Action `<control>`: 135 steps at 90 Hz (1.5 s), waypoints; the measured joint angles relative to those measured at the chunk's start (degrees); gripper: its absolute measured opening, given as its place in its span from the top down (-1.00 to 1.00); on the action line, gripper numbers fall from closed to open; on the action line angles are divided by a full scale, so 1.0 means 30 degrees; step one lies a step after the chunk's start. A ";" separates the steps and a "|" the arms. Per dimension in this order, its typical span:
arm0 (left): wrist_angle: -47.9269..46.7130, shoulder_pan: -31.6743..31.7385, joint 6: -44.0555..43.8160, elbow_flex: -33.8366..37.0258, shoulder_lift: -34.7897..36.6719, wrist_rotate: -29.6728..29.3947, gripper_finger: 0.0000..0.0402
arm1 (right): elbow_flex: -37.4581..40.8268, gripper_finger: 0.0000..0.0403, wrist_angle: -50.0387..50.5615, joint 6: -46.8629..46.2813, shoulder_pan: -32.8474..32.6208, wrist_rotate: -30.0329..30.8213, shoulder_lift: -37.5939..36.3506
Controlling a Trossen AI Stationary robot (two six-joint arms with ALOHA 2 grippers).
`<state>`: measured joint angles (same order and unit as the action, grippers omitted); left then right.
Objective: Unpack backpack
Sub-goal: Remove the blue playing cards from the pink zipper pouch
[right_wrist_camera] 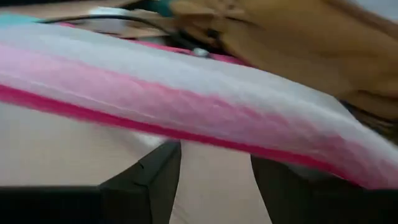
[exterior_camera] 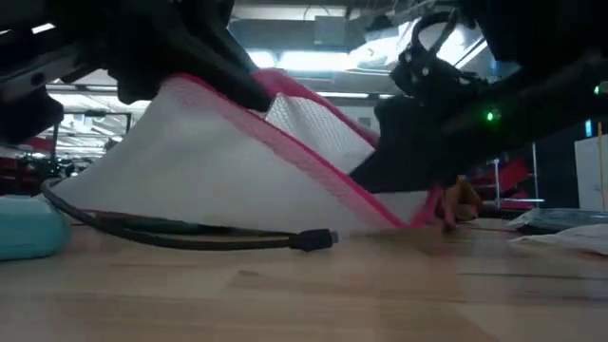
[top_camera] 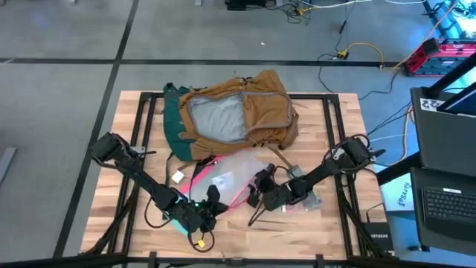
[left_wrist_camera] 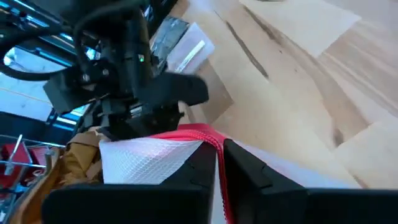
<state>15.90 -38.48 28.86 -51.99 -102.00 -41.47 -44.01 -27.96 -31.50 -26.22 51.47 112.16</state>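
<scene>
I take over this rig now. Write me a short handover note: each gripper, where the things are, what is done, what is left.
Left gripper: shut on the pink edge of the clear pouch, at the table's front.
Right gripper: at the pouch's other end; its fingers straddle the pink edge, open.
Backpack: lying at the table's far side, unzipped, grey lining showing.
Done: pouch is out of the backpack, held up tilted off the table.
Left: set the pouch down and check the backpack; I cannot see whether anything remains inside.
</scene>
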 joint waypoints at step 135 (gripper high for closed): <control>-0.7891 0.5367 -1.1989 0.3410 0.2623 -0.0351 0.22 | 0.0007 0.10 -0.0659 0.0317 -0.0849 -0.3224 0.0014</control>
<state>-7.77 -22.38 -7.11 -41.76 -94.13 -42.53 -43.99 -29.93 -30.55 -28.76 41.80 112.20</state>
